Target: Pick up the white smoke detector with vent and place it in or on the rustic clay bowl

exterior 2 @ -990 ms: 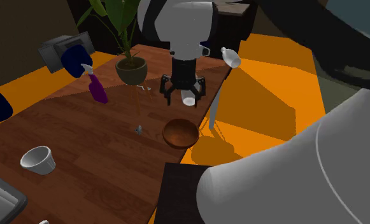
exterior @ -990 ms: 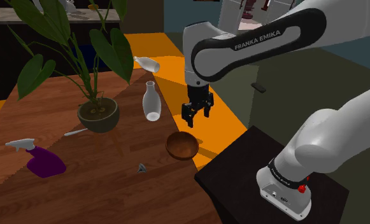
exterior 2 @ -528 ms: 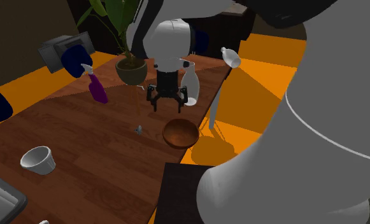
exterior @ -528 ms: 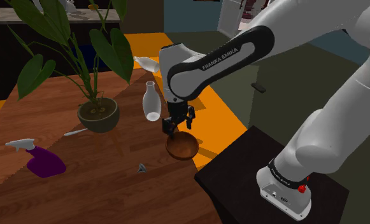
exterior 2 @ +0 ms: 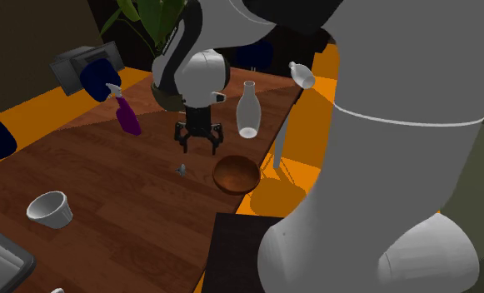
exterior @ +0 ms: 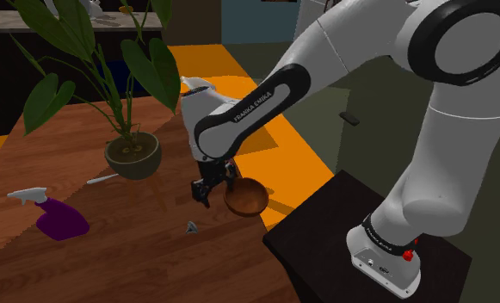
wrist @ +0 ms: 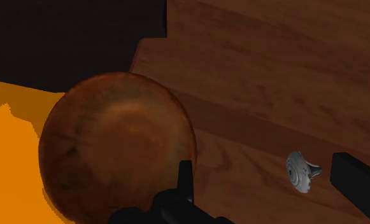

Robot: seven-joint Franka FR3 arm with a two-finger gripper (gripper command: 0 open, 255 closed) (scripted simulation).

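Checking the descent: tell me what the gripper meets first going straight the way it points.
Likely the wooden table; the smoke detector lies ahead within the open gripper, close to one finger, which might clip it first. The brown bowl lies outside the other. Depth unclear.

Reddish-brown bowl (wrist: 116,149), grey-white ringed smoke detector (wrist: 299,171), purple spray bottle (exterior: 60,220), orange floor (exterior: 301,169)

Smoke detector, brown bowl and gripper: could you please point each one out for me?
smoke detector (wrist: 298,172), wrist view, its round ribbed face.
bowl (exterior: 250,200), shoulder view, bare inner wall.
gripper (exterior 2: 197,148), second exterior view, midway between its open fingertips.
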